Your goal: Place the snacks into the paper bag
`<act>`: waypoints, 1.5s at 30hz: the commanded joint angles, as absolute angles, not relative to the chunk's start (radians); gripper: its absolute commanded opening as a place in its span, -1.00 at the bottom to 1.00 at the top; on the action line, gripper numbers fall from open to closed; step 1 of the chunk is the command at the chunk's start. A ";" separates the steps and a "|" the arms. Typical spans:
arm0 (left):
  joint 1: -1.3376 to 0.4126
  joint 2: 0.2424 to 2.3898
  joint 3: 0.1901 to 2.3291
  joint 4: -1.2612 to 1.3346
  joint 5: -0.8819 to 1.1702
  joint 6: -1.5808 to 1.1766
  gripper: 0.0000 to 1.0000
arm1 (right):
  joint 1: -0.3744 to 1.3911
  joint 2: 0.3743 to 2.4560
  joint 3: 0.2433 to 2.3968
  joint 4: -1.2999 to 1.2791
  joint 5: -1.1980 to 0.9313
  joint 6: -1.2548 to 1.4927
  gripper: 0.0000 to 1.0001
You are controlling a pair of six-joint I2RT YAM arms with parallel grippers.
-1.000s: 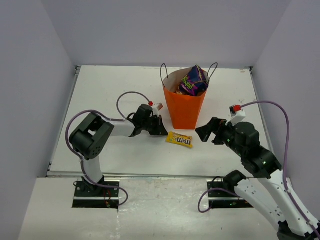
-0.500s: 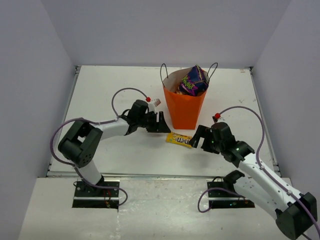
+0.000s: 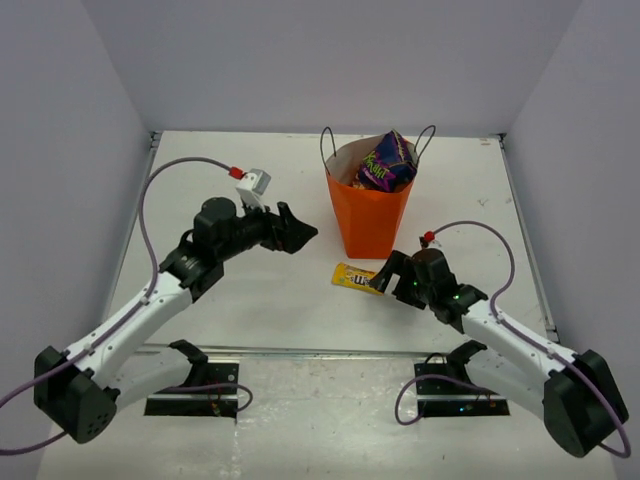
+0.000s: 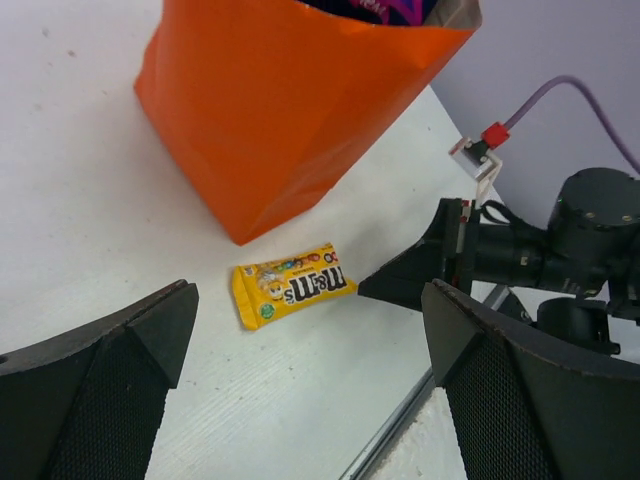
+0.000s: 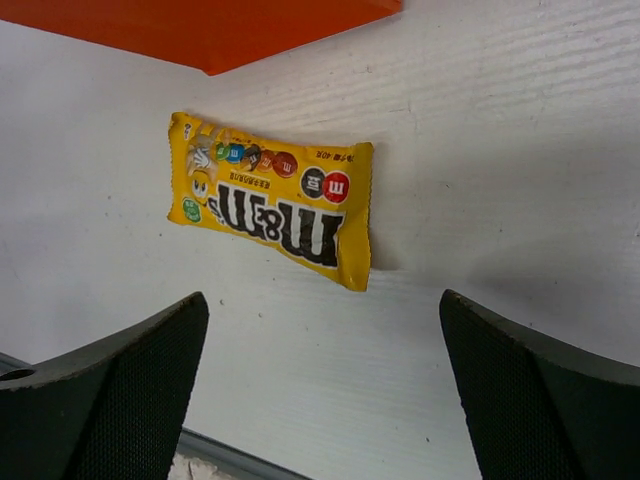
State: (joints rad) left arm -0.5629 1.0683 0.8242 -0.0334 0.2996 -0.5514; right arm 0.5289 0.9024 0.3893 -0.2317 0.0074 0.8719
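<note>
Obs., both arms reaching out over the white tabletop [image 3: 250,300].

Paper bag [image 3: 370,215]: orange, upright, toward the rear middle of the tabletop. Mouth open, pale inside, 2 thin black cord handles standing above the rim. The large dark purple nut bag [image 3: 388,160] sits inside, its top sticking out above the rim on the right side of the opening. Anything else in the bag cannot be made out.

Small yellow pack [image 3: 357,279]: lying flat on the tabletop, printed face up, just in front of the paper bag's base and apart from it. Long axis runs roughly left to right in the overhead view, slightly tilted.

Left tool [image 3: 296,228]: jaws wide, nothing between them. It is left of the paper bag, clear of the bag wall, pointing toward the bag. Its wrist camera looks past the 2 fingers at the bag's lower half, the small yellow pack and the right tool beyond.

Right tool [image 3: 388,279]: jaws wide, holding nothing. Low, at the right end of the small yellow pack. In the right wrist view the pack lies ahead of the 2 fingers, unclamped, with neither finger on it. In the left wrist view 1 fingertip sits just beside the pack's end; contact cannot be told.
</note>
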 commanded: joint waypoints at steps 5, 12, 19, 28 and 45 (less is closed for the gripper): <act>-0.557 0.867 0.845 -0.213 0.077 -0.477 1.00 | 0.526 1.080 0.399 -0.014 -0.018 0.897 0.89; -0.557 0.815 0.867 -0.281 0.011 -0.451 1.00 | 0.538 1.229 0.422 0.069 -0.023 0.893 0.75; -0.558 0.798 0.871 -0.308 -0.024 -0.439 1.00 | 0.587 1.390 0.509 0.003 0.029 0.877 -1.00; -0.558 0.761 0.870 -0.330 -0.054 -0.431 1.00 | 0.615 1.067 0.443 -0.112 0.016 0.848 -1.00; -0.557 0.723 0.841 -0.311 -0.043 -0.428 1.00 | 0.624 0.920 1.090 -0.454 0.124 0.516 -1.00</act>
